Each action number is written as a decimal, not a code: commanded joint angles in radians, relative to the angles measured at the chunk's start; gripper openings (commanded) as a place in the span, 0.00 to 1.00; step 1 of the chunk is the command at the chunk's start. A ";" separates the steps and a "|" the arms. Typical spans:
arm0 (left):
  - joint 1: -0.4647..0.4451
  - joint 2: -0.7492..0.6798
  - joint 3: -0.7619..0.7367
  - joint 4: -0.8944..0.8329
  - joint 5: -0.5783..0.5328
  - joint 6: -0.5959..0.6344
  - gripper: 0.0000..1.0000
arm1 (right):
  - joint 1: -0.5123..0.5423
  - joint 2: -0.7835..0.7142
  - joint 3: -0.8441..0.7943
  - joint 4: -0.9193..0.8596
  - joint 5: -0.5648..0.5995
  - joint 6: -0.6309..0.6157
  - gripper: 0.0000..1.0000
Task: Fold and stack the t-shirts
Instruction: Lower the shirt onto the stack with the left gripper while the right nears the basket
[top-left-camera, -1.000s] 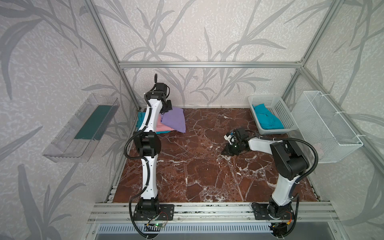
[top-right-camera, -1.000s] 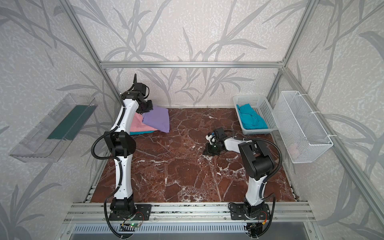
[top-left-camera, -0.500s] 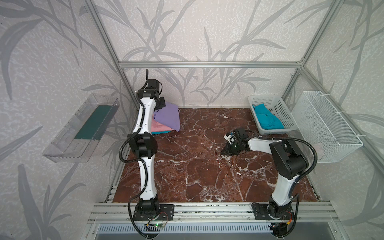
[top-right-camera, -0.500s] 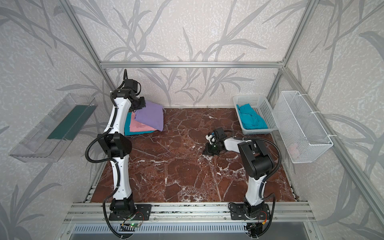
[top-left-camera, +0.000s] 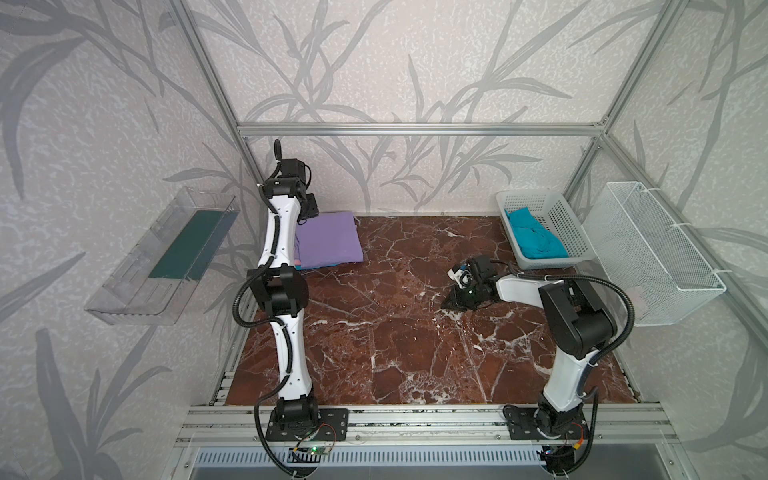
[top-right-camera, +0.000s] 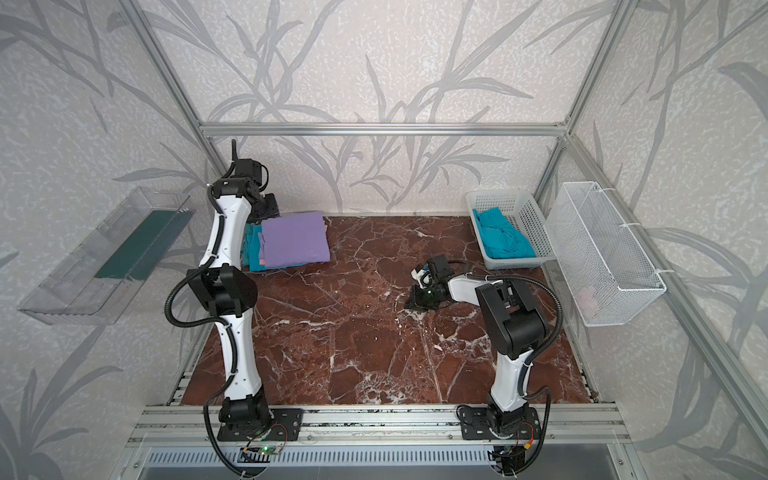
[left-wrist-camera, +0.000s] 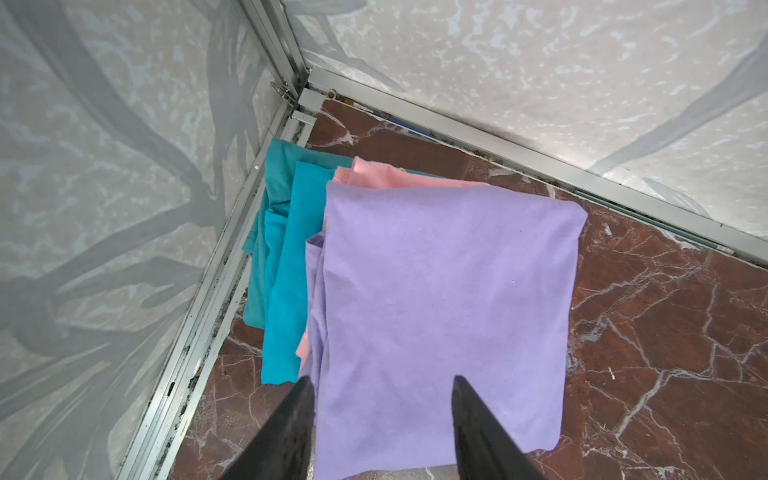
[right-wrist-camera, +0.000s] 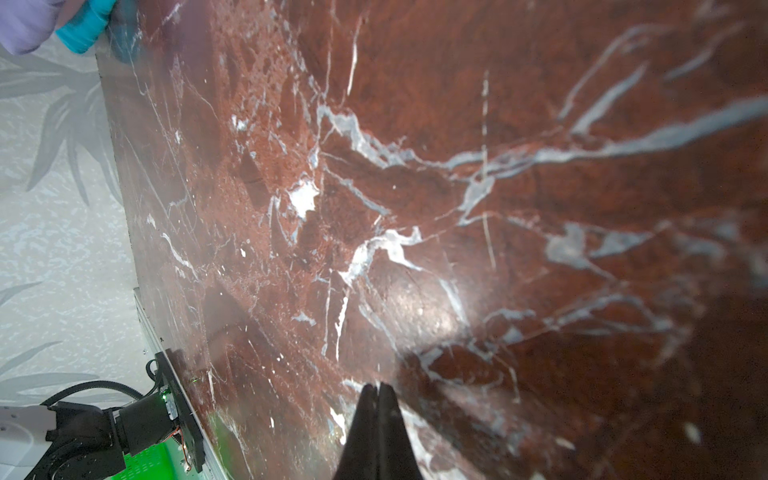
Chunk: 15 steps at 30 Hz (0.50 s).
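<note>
Left wrist view is showing the left gripper (left-wrist-camera: 381, 380) with its jaws standing well apart and gripping nothing. The near edge of the lavender tee (left-wrist-camera: 444, 299) is lying flat below and between them, and the tips are clear of the cloth. That tee is sitting folded on top of the stack in the far left corner of the table (left-wrist-camera: 665, 332). A pink tee (left-wrist-camera: 374, 174) is peeking out beneath it, and the teal tees (left-wrist-camera: 286, 266) are sticking out further toward the side rail.

The right gripper (right-wrist-camera: 377, 388) is hanging low over bare marble near the middle right, jaws pressed together and empty.

In both top views one crumpled teal tee (top-left-camera: 536, 237) is lying unfolded in the white basket (top-left-camera: 569, 224) at the far right corner, well apart from the stack.

By my judgement the step in hand is the setting-down of the lavender tee, and it is looking finished, since the cloth is resting square and free. The left arm is already lifted clear of the cloth, so that the top layer is not dragged askew. The right gripper would then be opening, reaching into the basket, pinching the teal cloth and bringing it to the open middle for spreading.
</note>
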 joint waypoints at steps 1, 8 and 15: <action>-0.029 -0.078 -0.043 -0.024 0.036 -0.018 0.54 | -0.002 -0.036 -0.002 -0.007 -0.011 -0.008 0.03; -0.143 -0.117 -0.086 -0.073 -0.012 -0.018 0.53 | -0.002 -0.131 0.023 -0.075 0.028 -0.058 0.03; -0.270 -0.325 -0.430 0.039 -0.034 -0.081 0.49 | -0.055 -0.237 0.156 -0.229 0.207 -0.109 0.06</action>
